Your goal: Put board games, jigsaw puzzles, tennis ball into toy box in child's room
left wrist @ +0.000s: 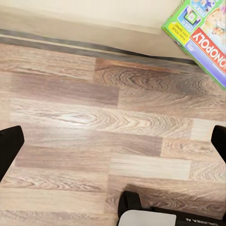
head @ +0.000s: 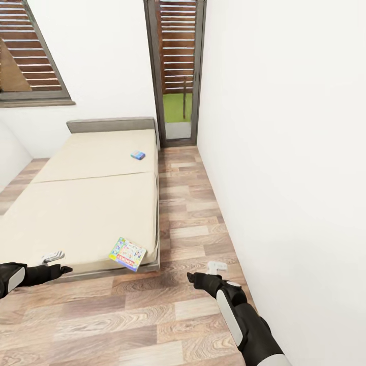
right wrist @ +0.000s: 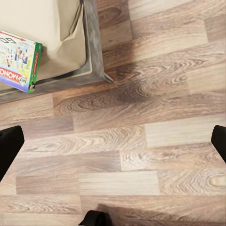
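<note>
Two board games on bed (head: 86,203): one (head: 127,253) at foot corner, one (head: 138,155) near headboard | neither collected | left gripper (head: 60,264), right gripper (head: 203,272) fingers spread, empty

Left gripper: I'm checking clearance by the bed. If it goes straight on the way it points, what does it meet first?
Most likely the bare wood floor: the left gripper, jaws open, looks down at planks, short of the bed.

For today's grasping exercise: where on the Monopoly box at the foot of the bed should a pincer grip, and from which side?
Grip the corner of the Monopoly box that juts past the bed edge, coming from the floor side. It lies flat, so only that overhang lets fingers close above and below.
</note>
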Robot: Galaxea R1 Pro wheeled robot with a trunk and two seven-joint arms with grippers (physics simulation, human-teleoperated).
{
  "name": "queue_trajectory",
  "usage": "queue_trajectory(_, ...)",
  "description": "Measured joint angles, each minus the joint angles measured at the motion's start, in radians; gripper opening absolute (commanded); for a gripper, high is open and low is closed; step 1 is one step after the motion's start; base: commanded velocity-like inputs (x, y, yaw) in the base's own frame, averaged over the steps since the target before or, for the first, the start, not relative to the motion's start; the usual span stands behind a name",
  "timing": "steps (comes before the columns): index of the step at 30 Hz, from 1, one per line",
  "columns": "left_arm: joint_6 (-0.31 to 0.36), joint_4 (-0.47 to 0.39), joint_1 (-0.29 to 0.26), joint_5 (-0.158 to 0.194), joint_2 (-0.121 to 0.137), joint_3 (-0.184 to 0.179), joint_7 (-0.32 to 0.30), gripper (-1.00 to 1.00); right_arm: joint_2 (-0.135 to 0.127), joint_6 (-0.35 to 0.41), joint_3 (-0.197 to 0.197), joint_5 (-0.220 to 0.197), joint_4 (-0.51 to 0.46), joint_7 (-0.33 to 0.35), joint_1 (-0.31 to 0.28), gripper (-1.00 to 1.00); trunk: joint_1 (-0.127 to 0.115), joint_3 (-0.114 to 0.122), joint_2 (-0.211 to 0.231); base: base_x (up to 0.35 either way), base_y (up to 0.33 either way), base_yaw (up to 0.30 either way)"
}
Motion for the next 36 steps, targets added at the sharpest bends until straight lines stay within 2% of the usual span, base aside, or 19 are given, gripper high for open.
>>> queue_trajectory(27, 0.000, 0.000, 0.000, 0.000, 0.000, 0.000, 0.000, 1.00, 0.000, -0.012, 0.000, 0.003, 0.004, 0.000, 0.000, 1.00, 0.000, 0.045, 0.000, 0.000, 0.000, 0.000)
queue_trajectory(36, 0.000, 0.000, 0.001, -0.001, -0.014, 0.000, 0.001, 1.00, 0.000, -0.012, 0.000, 0.003, 0.004, 0.000, 0.000, 1.00, 0.000, 0.060, 0.000, 0.000, 0.000, 0.000)
